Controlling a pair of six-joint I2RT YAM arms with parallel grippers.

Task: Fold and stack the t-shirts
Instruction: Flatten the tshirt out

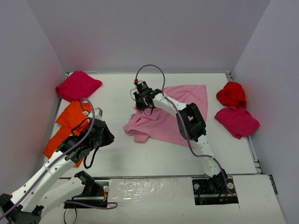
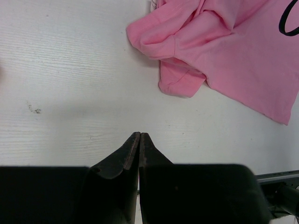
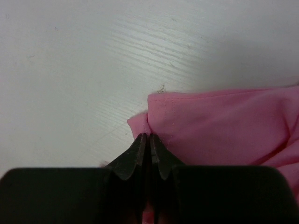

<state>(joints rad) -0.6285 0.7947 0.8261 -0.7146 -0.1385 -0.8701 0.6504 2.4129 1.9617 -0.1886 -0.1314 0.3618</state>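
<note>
The light pink t-shirt (image 1: 173, 116) lies crumpled and partly spread at the table's middle. My right gripper (image 1: 141, 105) is at its far left edge, shut on a fold of the pink hem (image 3: 154, 116), with cloth showing between the fingertips (image 3: 147, 136). My left gripper (image 1: 111, 136) hovers over bare table to the left of the pink t-shirt (image 2: 224, 51), shut with nothing in it (image 2: 140, 134). A magenta t-shirt (image 1: 77, 85) sits bunched at the far left, an orange one (image 1: 70, 123) lies partly under the left arm, and a red one (image 1: 231, 93) and another magenta one (image 1: 236, 121) lie at the right.
Tall pale walls (image 1: 28, 93) close the table on the left, back and right. The right arm's purple cable (image 1: 161, 77) loops above the pink cloth. Bare white tabletop (image 1: 121, 158) lies between the arms' bases and the shirts.
</note>
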